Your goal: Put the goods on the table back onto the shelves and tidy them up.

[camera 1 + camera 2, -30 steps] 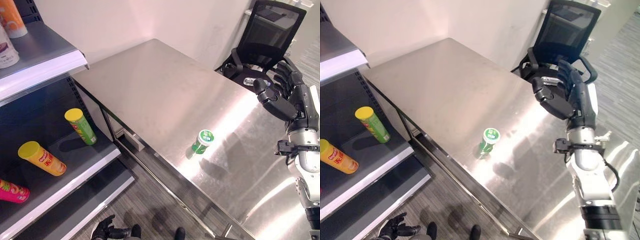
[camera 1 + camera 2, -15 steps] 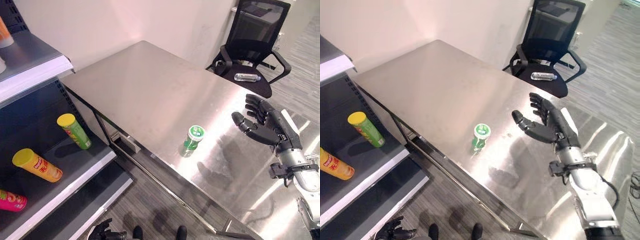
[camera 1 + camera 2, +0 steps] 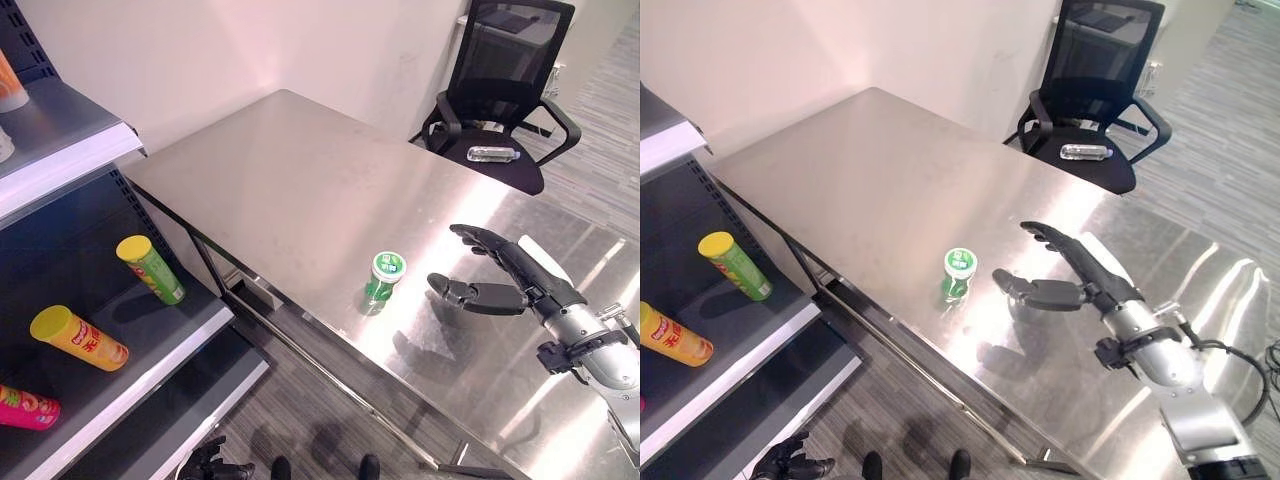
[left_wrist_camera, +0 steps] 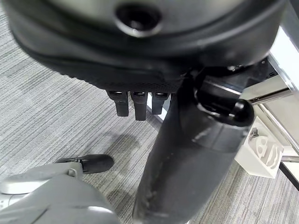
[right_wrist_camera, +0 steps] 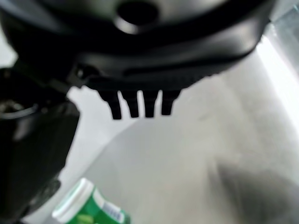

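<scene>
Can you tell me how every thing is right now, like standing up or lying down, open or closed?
green bottle: upright on the table, cap on, untouched.
right hand: open, beside the bottle, apart from it.
left hand: low by the floor, open, holding nothing.
green can: upright on the shelf.
yellow can: upright on the shelf.
pink can: upright on the shelf.

- The green bottle point(image 3: 384, 280) on the tabletop point(image 3: 300, 180) carries print on its white lid, too small to read.
- The yellow can point(image 3: 78, 338) and the green can point(image 3: 151, 268) on the shelf point(image 3: 150, 350) bear label print, unreadable.
</scene>
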Controlling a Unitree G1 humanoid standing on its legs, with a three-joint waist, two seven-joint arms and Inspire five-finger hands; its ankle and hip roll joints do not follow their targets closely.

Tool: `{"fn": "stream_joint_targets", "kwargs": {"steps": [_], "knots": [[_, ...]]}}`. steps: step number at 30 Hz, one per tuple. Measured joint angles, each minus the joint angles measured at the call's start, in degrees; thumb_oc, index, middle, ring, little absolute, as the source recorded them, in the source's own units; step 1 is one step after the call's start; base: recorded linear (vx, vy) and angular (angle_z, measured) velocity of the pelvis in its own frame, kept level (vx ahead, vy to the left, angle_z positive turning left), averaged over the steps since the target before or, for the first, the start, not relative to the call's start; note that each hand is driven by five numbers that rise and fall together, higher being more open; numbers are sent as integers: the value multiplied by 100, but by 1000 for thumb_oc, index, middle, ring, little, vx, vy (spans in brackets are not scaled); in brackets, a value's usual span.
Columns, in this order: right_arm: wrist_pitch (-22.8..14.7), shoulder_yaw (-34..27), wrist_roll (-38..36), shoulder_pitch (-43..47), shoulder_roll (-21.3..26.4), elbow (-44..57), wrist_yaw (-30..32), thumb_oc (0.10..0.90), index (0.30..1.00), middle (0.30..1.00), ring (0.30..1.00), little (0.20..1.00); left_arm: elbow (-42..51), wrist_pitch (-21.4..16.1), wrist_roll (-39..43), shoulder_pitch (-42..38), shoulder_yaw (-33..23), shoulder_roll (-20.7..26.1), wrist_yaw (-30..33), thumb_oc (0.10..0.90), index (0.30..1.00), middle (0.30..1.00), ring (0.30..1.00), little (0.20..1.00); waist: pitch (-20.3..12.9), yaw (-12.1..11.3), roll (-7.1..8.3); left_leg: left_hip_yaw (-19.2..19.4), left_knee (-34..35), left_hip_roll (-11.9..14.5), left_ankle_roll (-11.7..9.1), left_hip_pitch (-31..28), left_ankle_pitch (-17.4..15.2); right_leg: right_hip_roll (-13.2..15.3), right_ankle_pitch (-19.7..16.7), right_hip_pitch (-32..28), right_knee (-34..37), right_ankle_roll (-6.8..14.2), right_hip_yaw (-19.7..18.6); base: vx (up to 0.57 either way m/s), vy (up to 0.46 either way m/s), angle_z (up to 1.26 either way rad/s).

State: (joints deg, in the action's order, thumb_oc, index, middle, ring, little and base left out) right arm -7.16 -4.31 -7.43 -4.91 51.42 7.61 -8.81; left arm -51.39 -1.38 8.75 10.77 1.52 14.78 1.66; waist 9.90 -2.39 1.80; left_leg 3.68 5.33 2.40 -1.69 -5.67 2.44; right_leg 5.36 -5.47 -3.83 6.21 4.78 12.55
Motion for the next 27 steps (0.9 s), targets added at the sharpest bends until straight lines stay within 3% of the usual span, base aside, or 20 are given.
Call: {"fn": "stream_joint_targets", "kwargs": {"steps": [10,27], "knots": [[2,34,245,-32,-8,0,-98,800,900,900,900,900,-151,-21,-52,23,-1,-34,6,800,900,900,900,900,15,-62,-23,-121,0,-10,-13,3,10,13,29,-60,1,11,129,0,-7,7],[11,739,433,161,-19,-18,-230,800,900,900,900,900,-142,-29,-44,3,-1,-41,8,800,900,900,900,900,46,-308,-38,-298,0,-11,-37,1,27,16,72,-153,1,28,310,-2,-1,5]]}}
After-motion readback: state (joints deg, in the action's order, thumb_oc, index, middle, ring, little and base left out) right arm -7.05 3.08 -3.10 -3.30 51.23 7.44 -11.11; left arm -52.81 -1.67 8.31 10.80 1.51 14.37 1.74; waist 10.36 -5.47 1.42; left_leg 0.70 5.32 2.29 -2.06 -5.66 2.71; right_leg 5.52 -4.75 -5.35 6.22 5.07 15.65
